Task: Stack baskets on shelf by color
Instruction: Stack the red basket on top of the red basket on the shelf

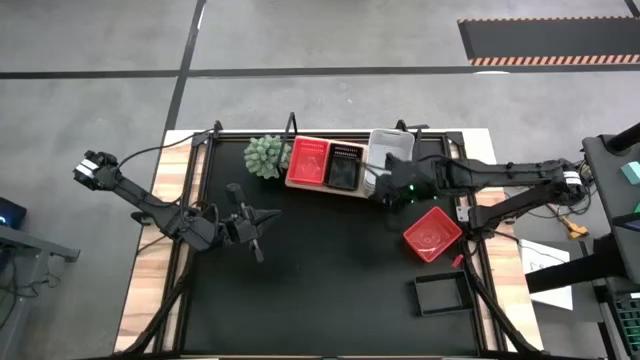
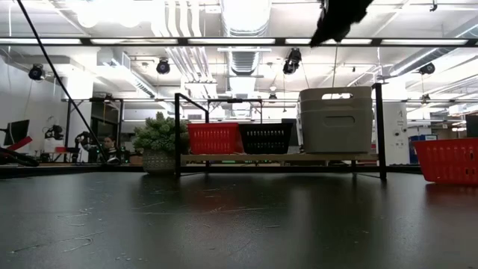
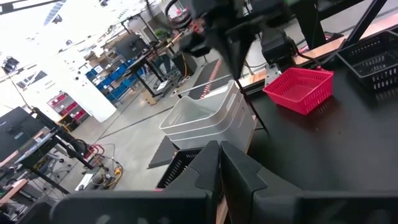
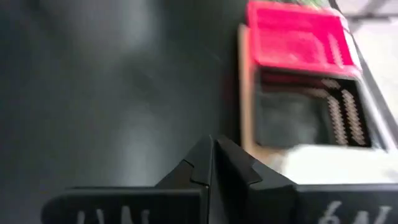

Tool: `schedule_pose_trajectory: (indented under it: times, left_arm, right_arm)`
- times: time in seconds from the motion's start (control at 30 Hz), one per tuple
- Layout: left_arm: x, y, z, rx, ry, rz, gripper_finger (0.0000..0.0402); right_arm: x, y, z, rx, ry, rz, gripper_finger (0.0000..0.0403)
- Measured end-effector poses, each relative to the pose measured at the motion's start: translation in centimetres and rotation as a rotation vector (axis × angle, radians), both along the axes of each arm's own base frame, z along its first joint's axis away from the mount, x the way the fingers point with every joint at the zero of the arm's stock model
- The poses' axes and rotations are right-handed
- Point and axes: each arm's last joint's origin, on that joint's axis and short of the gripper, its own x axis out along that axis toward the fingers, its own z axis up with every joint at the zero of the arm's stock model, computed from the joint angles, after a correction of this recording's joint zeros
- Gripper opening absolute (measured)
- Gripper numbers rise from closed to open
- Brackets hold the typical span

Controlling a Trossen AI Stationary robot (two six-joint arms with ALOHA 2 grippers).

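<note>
The wooden shelf (image 1: 322,188) carries a red basket, a black basket (image 1: 345,167) and a white basket stack (image 1: 390,150) side by side. One red basket (image 1: 432,233) sits tilted on the mat at the right, and a black basket (image 1: 445,293) lies flat nearer the near edge. My right gripper (image 1: 375,188) is shut and hangs raised by the white stack's near side, high above it in the low view (image 2: 340,19). My left gripper (image 1: 256,238) is shut and waits over the mat's left half.
A green spiky plant (image 1: 265,156) stands at the shelf's left end. A black frame (image 2: 178,134) rises around the shelf. The black mat (image 1: 330,270) is bare in its middle. Papers and a cable lie off the table's right edge.
</note>
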Motion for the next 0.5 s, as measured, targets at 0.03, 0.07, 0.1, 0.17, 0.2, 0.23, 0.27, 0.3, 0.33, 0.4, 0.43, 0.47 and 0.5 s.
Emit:
schedule_pose_trajectory:
  times: [0.03, 0.07, 0.1, 0.17, 0.2, 0.23, 0.27, 0.3, 0.33, 0.4, 0.43, 0.47, 0.5]
  left_arm:
    - [0.0, 0.0, 0.0, 0.001, 0.001, 0.000, 0.0000]
    - [0.1, 0.0, -0.1, 0.002, 0.003, 0.000, 0.0000]
    - [0.1, 0.0, -0.1, 0.003, 0.005, 0.000, 0.0000]
    - [0.1, 0.0, -0.1, 0.003, 0.005, 0.000, 0.0000]
    - [0.1, 0.0, -0.1, 0.003, 0.005, 0.000, 0.0000]
    - [0.1, 0.0, -0.1, 0.003, 0.005, 0.000, 0.0000]
    - [0.1, 0.0, -0.1, 0.003, 0.005, 0.000, 0.0000]
    - [0.1, 0.0, -0.1, 0.003, 0.005, 0.000, 0.0000]
    - [0.1, 0.0, -0.1, 0.002, 0.004, 0.000, 0.0000]
    - [0.1, 0.0, -0.1, 0.001, 0.004, 0.000, 0.0000]
    - [0.1, 0.0, -0.1, 0.001, 0.004, 0.000, 0.0000]
    - [0.1, 0.0, -0.1, 0.000, 0.003, 0.000, 0.0000]
    - [0.1, 0.0, -0.1, -0.006, 0.001, 0.000, 0.0000]
  right_arm:
    - [0.1, 0.7, 0.1, 0.006, -0.015, 0.020, 0.0009]
    - [0.2, 1.4, 0.2, 0.015, -0.026, 0.038, 0.0009]
    - [0.2, 2.1, 0.2, 0.022, -0.034, 0.060, 0.0009]
    - [0.3, 3.5, 0.1, 0.043, -0.053, 0.098, 0.0009]
    - [0.2, 4.3, 0.1, 0.058, -0.060, 0.114, 0.0009]
    - [0.2, 5.0, -0.1, 0.073, -0.067, 0.130, 0.0009]
    - [0.1, 5.7, -0.4, 0.092, -0.071, 0.143, 0.0009]
    - [0.1, 6.5, -0.7, 0.108, -0.075, 0.157, 0.0009]
    - [0.0, 7.1, -1.2, 0.123, -0.081, 0.171, 0.0009]
    - [-0.1, 8.4, -2.2, 0.147, -0.087, 0.201, 0.0009]
    - [-0.3, 8.9, -2.7, 0.156, -0.086, 0.213, 0.0009]
    - [-0.4, 9.3, -3.3, 0.166, -0.087, 0.222, 0.0009]
    - [-0.5, 9.7, -3.8, 0.177, -0.088, 0.228, 0.0009]
